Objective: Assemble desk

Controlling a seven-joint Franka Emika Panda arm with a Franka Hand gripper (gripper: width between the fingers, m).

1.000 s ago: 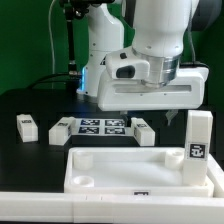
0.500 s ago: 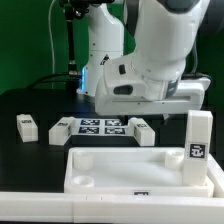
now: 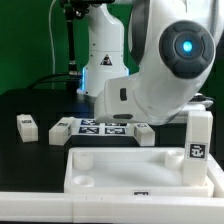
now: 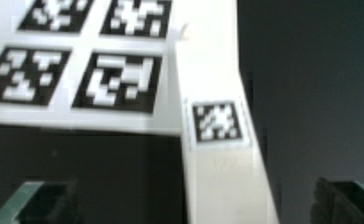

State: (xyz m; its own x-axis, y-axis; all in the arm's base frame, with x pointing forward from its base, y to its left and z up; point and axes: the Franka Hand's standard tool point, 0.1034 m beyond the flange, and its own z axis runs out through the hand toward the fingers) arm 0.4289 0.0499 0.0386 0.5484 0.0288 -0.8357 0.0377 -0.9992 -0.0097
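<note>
Tabletop [image 3: 110, 153] lies rim-up along the exterior view's near edge, with 1 upright leg [image 3: 198, 140] standing in its corner socket on that view's right. Behind it on the black table [image 3: 35, 105] we log 3 lying legs: outer leg [image 3: 27, 126] alone on the left with open room around it, middle leg [image 3: 60, 129] just beside the marker board [image 3: 100, 126]'s left edge, and right leg [image 3: 143, 130] at its right edge. In the wrist view the gripper [image 4: 197, 205] has its fingers [image 4: 42, 200] spread wide and holds nothing. A tagged leg [image 4: 214, 150] passes between them with dark clearance on both sides, 1 long edge against the board.
</note>
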